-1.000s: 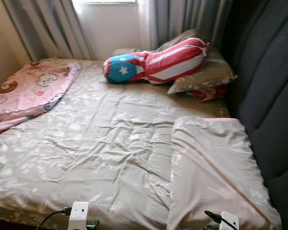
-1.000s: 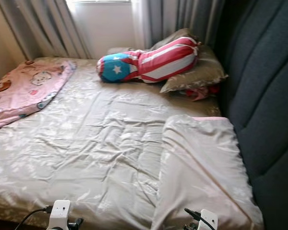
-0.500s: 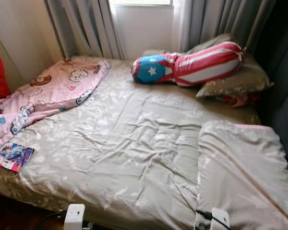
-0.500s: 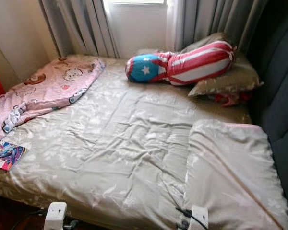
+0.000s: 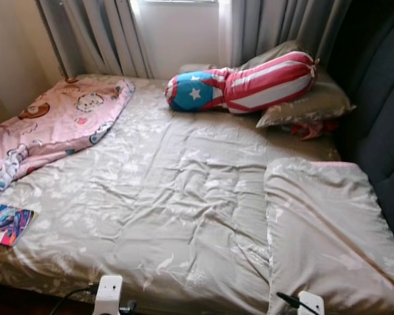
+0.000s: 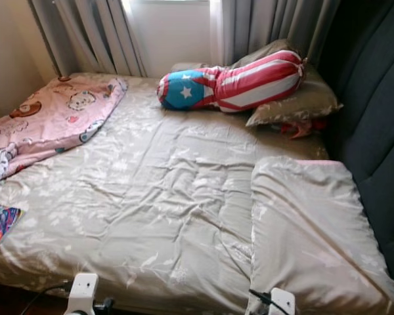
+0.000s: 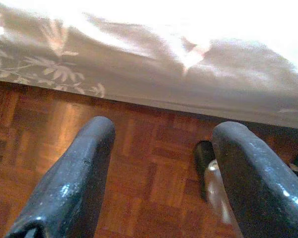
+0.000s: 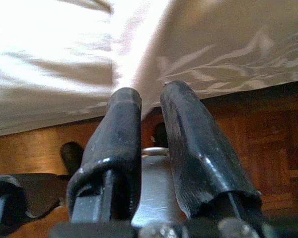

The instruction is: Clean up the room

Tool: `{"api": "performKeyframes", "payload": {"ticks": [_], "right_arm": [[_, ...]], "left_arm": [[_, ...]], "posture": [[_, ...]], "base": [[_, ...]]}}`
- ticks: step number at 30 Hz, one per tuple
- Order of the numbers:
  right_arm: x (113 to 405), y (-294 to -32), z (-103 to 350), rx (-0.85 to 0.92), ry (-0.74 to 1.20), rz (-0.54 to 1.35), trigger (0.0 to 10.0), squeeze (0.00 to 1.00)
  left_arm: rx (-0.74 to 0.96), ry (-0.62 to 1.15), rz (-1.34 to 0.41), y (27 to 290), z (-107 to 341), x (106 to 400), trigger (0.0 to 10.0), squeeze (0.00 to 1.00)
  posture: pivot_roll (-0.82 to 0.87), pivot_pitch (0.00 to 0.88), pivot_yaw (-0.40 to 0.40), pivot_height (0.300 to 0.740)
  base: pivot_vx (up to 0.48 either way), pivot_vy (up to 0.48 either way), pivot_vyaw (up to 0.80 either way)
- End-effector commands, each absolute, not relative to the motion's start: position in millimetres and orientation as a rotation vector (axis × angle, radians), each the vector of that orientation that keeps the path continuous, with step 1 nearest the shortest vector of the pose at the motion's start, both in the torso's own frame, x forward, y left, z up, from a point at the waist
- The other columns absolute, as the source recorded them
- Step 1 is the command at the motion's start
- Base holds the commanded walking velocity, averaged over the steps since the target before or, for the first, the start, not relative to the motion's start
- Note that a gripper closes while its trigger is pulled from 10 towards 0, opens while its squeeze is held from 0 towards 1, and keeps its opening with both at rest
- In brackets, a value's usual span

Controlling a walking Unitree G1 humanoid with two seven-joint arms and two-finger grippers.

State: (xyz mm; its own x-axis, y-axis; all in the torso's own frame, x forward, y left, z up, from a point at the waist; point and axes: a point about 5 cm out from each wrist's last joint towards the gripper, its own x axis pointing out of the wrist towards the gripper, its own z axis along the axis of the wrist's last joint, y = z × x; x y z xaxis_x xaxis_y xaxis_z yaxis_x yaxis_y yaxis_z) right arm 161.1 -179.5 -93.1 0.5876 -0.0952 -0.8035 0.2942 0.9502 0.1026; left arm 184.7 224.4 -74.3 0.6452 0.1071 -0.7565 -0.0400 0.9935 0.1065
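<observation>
A bed [image 5: 164,197] with a creased beige floral sheet lies before me. A pink cartoon blanket [image 5: 59,125] is bunched at its far left. A red, white and blue star bolster [image 5: 243,82] rests against a beige pillow [image 5: 308,105] at the head. A folded beige blanket [image 5: 322,230] lies at the near right. A colourful book [image 5: 6,223] sits on the left edge. My left gripper [image 7: 164,134] hangs open over the parquet floor by the bed's edge. My right gripper [image 8: 150,96] hangs shut and empty, also low by the bed's edge.
A dark padded headboard [image 5: 381,118] runs along the right. Grey curtains [image 5: 92,33] and a bright window [image 5: 177,29] stand behind the bed. A red cloth [image 5: 308,129] peeks from under the pillow. Wooden parquet floor [image 7: 64,119] runs under the bed's near edge.
The camera swung left, then partly back right, so more of the book and pink blanket came into view. Nothing on the bed has moved.
</observation>
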Motion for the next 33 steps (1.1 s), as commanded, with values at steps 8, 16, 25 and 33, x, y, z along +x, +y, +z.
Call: {"api": "performKeyframes", "payload": {"ticks": [8,16,25,33], "right_arm": [[158.5,-179.2,-94.3,0.236,0.93,-0.228,10.0,0.0],[157.8,-178.4,-94.8,0.238,0.934,-0.225,10.0,0.0],[157.6,-177.6,-94.9,0.229,0.938,-0.209,10.0,0.0],[156.7,-177.6,-95.3,0.229,0.941,-0.207,10.0,0.0]], "left_arm": [[0.092,0.875,0.075,223.2,-74.6,185.4,10.0,0.0],[0.093,0.877,0.075,223.3,-74.9,184.7,10.0,0.0],[0.092,0.878,0.076,223.1,-75.1,184.5,10.0,0.0],[0.091,0.879,0.075,222.2,-75.4,184.2,10.0,0.0]], "posture": [[0.03,0.0,0.019,0.74],[0.03,0.0,0.018,0.74],[0.03,0.0,0.018,0.74],[0.03,0.0,0.015,0.74]], "base": [[0.0,0.287,0.0],[0.0,0.286,0.0],[0.0,0.285,0.0],[0.0,0.439,0.0]]}}
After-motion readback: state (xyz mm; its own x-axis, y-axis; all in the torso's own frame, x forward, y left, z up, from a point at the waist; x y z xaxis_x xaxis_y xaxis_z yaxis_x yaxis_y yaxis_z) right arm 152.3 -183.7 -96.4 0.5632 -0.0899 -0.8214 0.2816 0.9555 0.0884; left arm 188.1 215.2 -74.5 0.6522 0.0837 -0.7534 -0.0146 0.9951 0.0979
